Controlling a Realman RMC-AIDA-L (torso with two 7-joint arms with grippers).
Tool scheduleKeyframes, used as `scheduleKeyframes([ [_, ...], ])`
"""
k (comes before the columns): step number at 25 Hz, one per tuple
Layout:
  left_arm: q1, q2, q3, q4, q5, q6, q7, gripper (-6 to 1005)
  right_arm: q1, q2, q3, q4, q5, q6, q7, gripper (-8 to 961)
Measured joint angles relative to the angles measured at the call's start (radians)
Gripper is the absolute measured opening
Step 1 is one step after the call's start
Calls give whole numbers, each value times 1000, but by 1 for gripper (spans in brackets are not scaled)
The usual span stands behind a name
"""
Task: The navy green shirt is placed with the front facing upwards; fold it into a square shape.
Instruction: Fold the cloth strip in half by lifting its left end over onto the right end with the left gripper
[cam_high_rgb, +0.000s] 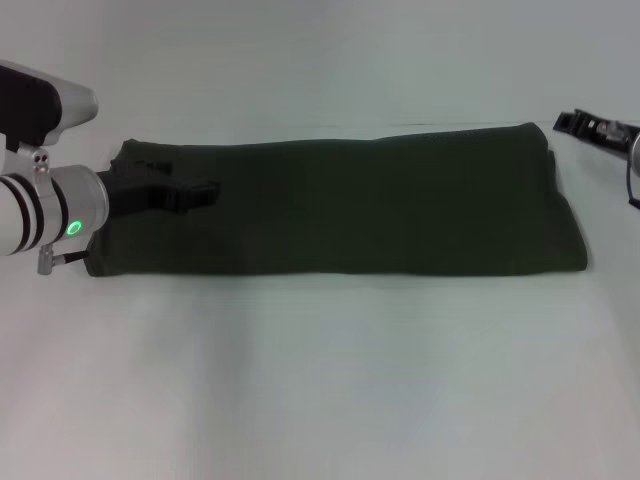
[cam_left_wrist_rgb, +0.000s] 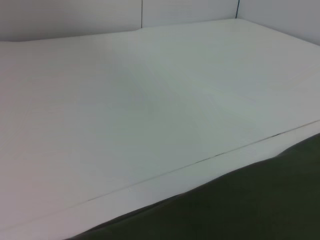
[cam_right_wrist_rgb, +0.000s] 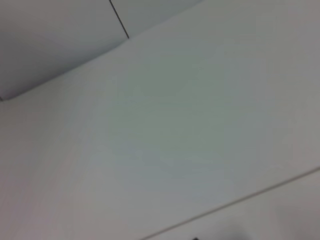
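On the table: I see the dark olive-green cotton shirt (cam_high_rgb: 340, 200) lying as a long flat band across the white matte tabletop (cam_high_rgb: 320, 380), already folded lengthwise, no lettering showing.
Long axis: it runs left to right across my head view, so I judge the next fold must carry one short end over toward the other.
Left gripper: the black left gripper (cam_high_rgb: 185, 193) sits over the shirt's left end, fingers pointing along the band toward its middle. They stand parted, though I cannot tell how wide, and no cloth is pinched.
Right gripper: the black right gripper (cam_high_rgb: 592, 126) is just off the shirt's far right corner, apart from it; its opening I cannot tell.
Nearer arm: the left, by my reckoning.
Cloth: soft, limp, layered at the right edge.
Wrist views: mostly bare table; the left one shows the shirt's edge (cam_left_wrist_rgb: 240, 205).
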Motion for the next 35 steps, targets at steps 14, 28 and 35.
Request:
scheduleKeyframes([
  [14,31,0,-21,34,-60,42,-81,796,-111,-29,4,-120,131,-367,-142,647],
  [28,130,1,-123,86,-131,292,-336,805,-184,-69,-3,-135,244,-646,-342,918],
  [35,178,7,-180,89,-121,342,-435,800,-183,-78,3,-139,235,-638,-338,915],
])
